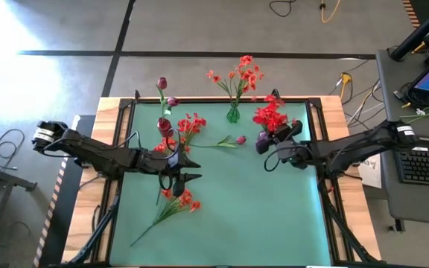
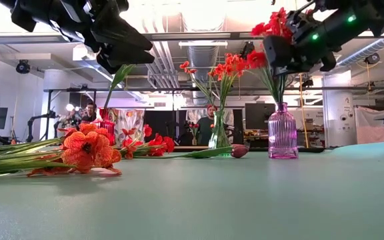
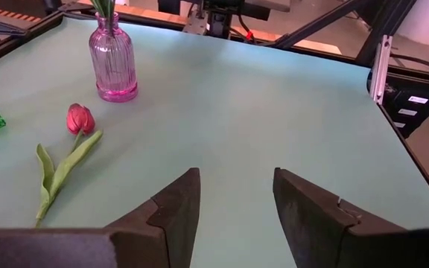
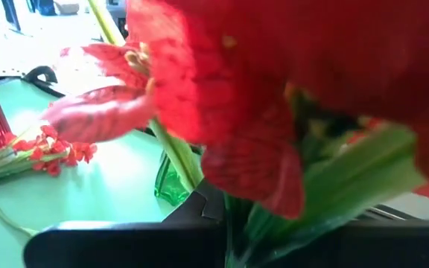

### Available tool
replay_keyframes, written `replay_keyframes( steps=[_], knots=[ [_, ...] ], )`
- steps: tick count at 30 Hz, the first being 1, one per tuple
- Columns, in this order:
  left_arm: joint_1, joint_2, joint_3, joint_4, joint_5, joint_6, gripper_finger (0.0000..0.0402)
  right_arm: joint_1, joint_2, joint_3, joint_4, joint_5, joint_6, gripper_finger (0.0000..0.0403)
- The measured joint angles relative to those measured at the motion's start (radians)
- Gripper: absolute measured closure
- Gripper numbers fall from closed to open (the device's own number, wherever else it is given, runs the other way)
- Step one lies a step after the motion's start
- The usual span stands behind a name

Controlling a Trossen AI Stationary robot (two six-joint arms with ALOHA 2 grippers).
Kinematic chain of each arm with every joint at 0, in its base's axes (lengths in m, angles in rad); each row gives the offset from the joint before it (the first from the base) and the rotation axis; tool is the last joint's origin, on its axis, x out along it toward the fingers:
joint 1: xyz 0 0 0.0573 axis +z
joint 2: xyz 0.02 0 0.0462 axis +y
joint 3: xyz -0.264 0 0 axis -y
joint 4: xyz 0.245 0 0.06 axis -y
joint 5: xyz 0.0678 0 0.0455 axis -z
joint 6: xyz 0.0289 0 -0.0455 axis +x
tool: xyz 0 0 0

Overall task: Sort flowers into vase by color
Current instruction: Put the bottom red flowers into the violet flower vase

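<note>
Red flowers (image 1: 269, 117) pinched in right pincer (image 1: 262, 143) (over pink vase (image 2: 283, 135)); left pincer (image 3: 233, 205) spread.

Green-topped table (image 1: 274, 216) with three vases (image 1: 233, 113), loose flowers (image 1: 176, 202).

Overhead, table-level (level), two wrist-mounted

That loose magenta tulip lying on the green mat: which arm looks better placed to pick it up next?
Probably the left. Its gripper hangs open and empty over the mat, with the magenta tulip in plain sight beyond its fingers. The right gripper is close too, but sits at the bright red flower cluster by the pink ribbed glass vase.
</note>
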Motion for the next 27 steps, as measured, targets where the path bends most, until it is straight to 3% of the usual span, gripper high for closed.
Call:
replay_keyframes(
  steps=[14, 27],
  knots=[
    [0.0, 0.0, 0.0, -0.001, 0.0, 0.0, 0.0243, 0.0, 0.024, 0.0, 0.0, 0.0, 0.0, 0.0381],
    [0.0, 0.0, 0.0, -0.002, 0.0, -0.028, 0.0243, 0.05, -0.025, 0.0, -0.01, -0.004, -0.031, 0.0253]
  ],
)
